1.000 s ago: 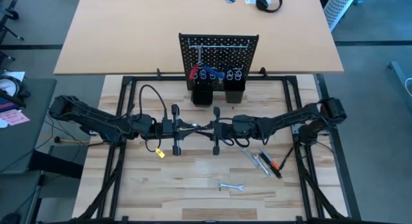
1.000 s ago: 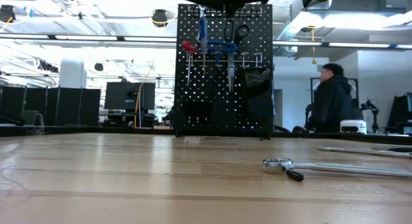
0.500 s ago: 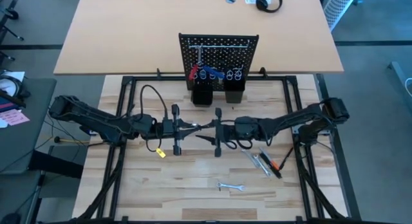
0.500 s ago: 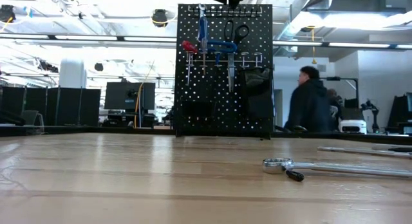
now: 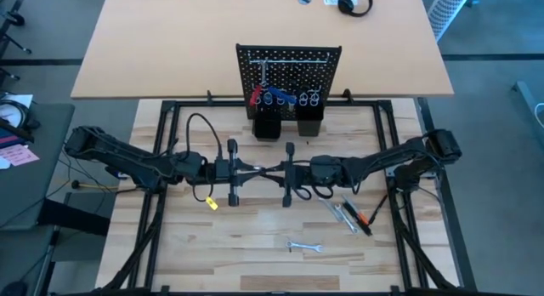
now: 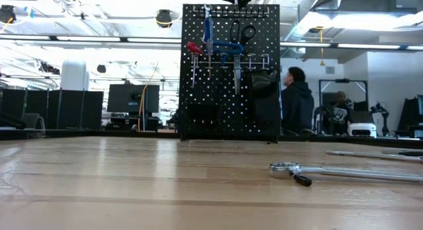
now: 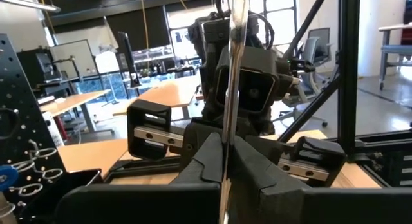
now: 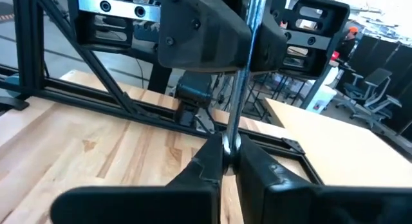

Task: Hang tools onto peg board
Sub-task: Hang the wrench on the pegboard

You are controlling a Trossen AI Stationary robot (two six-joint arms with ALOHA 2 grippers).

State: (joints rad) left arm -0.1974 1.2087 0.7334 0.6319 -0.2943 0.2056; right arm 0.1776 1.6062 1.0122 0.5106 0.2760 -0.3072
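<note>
Both tools meeting mid-table, above the wooden table (image 5: 255,245), in front of the peg board (image 5: 289,66).

Left tool (image 5: 257,168): fingers (image 7: 206,163) pressed together on a thin silver wrench (image 7: 232,69). Right tool (image 5: 274,170): fingers (image 8: 209,156) likewise closed on the same wrench (image 8: 241,76), gripping its lower end. Wrench thus bridging the two tools, clamped partway along the shaft and at one end, clear of the table. Long axis running roughly upright between the arms; seen edge-on in both wrist views, so head shape not readable.

Peg board upright at the far edge, already carrying scissors (image 6: 243,33), a blue-handled tool (image 6: 226,46) and a red-handled tool (image 6: 193,48).

Loose on the table near the right arm: silver wrenches (image 5: 342,213), an orange-and-black tool (image 5: 364,219); a small wrench (image 5: 304,246) nearer the front edge.
</note>
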